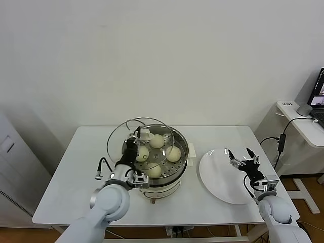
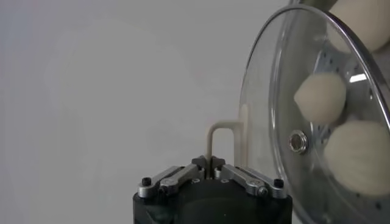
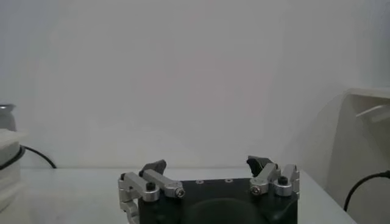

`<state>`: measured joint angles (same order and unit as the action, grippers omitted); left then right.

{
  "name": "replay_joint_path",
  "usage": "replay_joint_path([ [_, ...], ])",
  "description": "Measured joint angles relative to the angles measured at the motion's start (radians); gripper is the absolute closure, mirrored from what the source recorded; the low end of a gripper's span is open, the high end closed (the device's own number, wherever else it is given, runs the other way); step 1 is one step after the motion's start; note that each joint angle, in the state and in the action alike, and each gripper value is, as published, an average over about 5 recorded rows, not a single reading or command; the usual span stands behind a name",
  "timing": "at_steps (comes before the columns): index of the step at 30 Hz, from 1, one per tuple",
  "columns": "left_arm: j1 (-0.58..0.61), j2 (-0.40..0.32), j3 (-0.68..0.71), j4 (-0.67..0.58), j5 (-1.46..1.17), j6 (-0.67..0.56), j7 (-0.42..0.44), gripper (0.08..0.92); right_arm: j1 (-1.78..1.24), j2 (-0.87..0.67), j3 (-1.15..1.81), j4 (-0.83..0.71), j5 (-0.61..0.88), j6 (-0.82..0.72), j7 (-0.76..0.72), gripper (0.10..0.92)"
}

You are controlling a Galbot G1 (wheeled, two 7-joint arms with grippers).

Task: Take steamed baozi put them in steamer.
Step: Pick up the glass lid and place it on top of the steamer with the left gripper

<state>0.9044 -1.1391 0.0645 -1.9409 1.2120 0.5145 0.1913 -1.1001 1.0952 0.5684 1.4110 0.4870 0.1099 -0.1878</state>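
Observation:
Several cream-white baozi [image 1: 157, 140] lie on the perforated tray inside the shiny steamer [image 1: 183, 143] at the table's middle. My left gripper [image 1: 134, 140] is at the steamer's left rim, shut on the white handle [image 2: 219, 135] of the glass lid [image 1: 117, 135]. It holds the lid roughly level over the pot's left side. In the left wrist view the gripper [image 2: 209, 163] pinches the handle, and baozi [image 2: 320, 97] show through the lid [image 2: 268, 91]. My right gripper [image 1: 241, 157] is open and empty above the bare white plate [image 1: 217, 178]; it also shows in the right wrist view [image 3: 208, 164].
The white table [image 1: 76, 172] carries the steamer's cream base [image 3: 7, 152] and black cord [image 3: 38, 156]. A side desk with a laptop [image 1: 319, 93] and cables stands at the right. A white cabinet [image 1: 10, 167] stands at the left.

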Motion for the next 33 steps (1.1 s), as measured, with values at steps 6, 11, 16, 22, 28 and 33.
replay_joint_path([
  [6, -0.023, -0.032, 0.031, 0.037, 0.017, 0.001, 0.0, 0.895, 0.007, 0.005, -0.001, -0.011, -0.003, 0.001, 0.0, 0.203],
  [11, -0.031, -0.053, 0.051, 0.057, 0.027, 0.002, 0.001, 0.895, 0.015, 0.009, -0.004, -0.02, -0.006, 0.002, 0.0, 0.203],
  [16, -0.032, -0.067, 0.066, 0.07, 0.034, 0.002, 0.002, 0.895, 0.023, 0.013, -0.008, -0.03, -0.01, 0.002, -0.001, 0.203],
  [22, -0.034, -0.082, 0.08, 0.086, 0.042, 0.001, 0.001, 0.895, 0.028, 0.016, -0.009, -0.039, -0.013, 0.003, -0.001, 0.203],
  [28, -0.037, -0.089, 0.084, 0.102, 0.047, -0.003, -0.003, 0.895, 0.028, 0.015, -0.008, -0.043, -0.013, 0.004, -0.002, 0.203],
  [33, -0.035, -0.092, 0.086, 0.107, 0.049, -0.005, -0.006, 0.895, 0.029, 0.015, -0.006, -0.046, -0.013, 0.004, -0.002, 0.203],
])
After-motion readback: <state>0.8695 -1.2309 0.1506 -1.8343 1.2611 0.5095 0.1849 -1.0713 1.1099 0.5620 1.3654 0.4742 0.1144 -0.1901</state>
